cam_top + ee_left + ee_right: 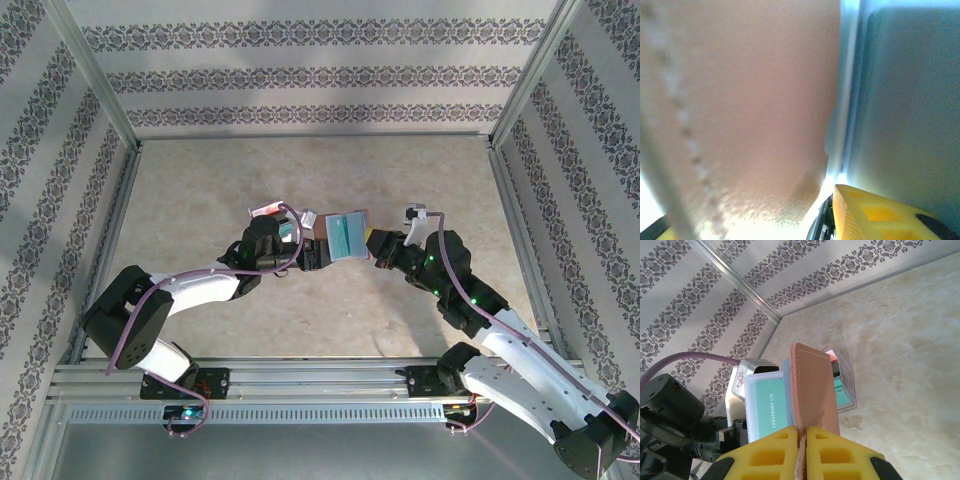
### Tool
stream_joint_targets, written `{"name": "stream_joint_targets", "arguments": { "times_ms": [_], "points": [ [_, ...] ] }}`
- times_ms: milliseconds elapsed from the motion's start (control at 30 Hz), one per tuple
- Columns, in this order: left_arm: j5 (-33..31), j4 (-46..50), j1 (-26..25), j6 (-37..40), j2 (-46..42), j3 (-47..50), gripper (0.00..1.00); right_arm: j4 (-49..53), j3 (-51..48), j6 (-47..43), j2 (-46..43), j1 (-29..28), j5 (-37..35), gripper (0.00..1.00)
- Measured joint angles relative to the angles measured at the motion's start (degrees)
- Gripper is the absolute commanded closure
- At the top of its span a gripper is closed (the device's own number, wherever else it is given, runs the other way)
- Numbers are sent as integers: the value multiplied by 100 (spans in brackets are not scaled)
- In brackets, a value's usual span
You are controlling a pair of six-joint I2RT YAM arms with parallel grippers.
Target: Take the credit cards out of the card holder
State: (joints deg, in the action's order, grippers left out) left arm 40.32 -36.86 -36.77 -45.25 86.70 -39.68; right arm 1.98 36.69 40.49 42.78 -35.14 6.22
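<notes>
While the right gripper (802,437) pinches the card holder (812,382) by its leather flap, jaws pressed together, holding it upright over the bench (330,330), a teal card (767,410) shows at its lining, so extraction looks under way. The left gripper (303,252) crowds the other side (jaws partly spread); next it needs a firm nip on that card's edge. Beyond, a clear box of cards (266,211) stands on the bench.

Card holder (347,235) at the middle of the table (300,170), flanked by the left gripper (318,252) on its left and the right gripper (376,243) on its right (the latter pinches one flap's edge). One card (767,407) sits inside the holder; a clear box of cards (842,385) stands on the table behind the left arm (190,290).
</notes>
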Motion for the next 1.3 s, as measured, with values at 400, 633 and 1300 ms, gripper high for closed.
{"name": "stream_joint_targets", "arguments": {
  "times_ms": [400,633,1300],
  "points": [
    [2,-4,-2,-33,0,0,74,192,109,-42,-68,0,-127,100],
    [37,-153,-4,-28,103,0,79,361,369,-24,203,-50,-98,100],
    [42,-282,-4,-116,173,0,79,555,590,-22,474,-289,-269,100]
  ]
}}
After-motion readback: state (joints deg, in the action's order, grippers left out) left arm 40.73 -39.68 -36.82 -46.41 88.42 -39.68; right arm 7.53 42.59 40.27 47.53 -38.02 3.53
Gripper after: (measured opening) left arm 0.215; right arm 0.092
